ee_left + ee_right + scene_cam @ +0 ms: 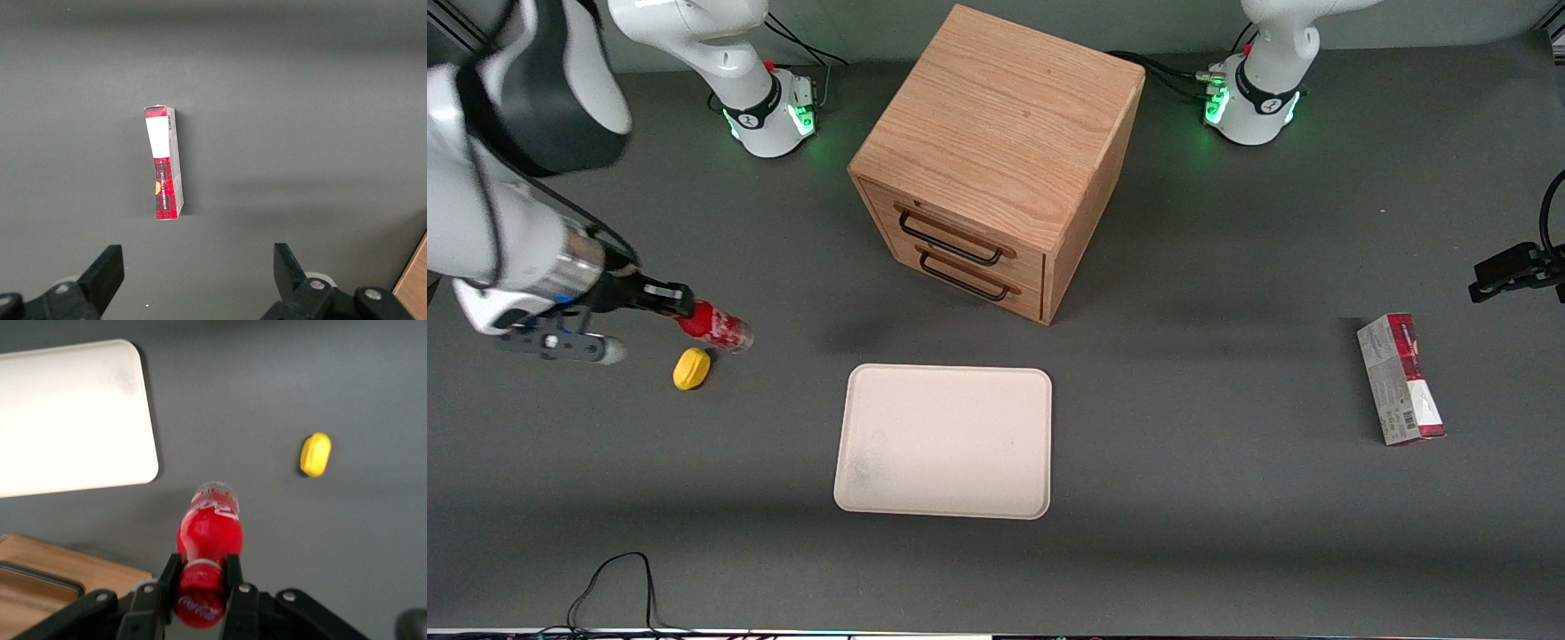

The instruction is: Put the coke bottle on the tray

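One slip is your risk: your gripper (198,581) clenches only the neck of the coke bottle (715,327), held aloft near the yellow lump (692,368), well apart from the tray (945,442), so it may swing loose in transit.

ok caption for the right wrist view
End effector shut on small red coke bottle, above grey table between cream-pink tray and yellow lump.

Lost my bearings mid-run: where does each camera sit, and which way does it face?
Front view: high, facing both arm bases over the table; shows the gripper shut on the coke bottle beside the tray.
Right wrist view: looks down past its gripper at bottle, tray.
Left wrist view: looks down at the carton, which the front view shares.
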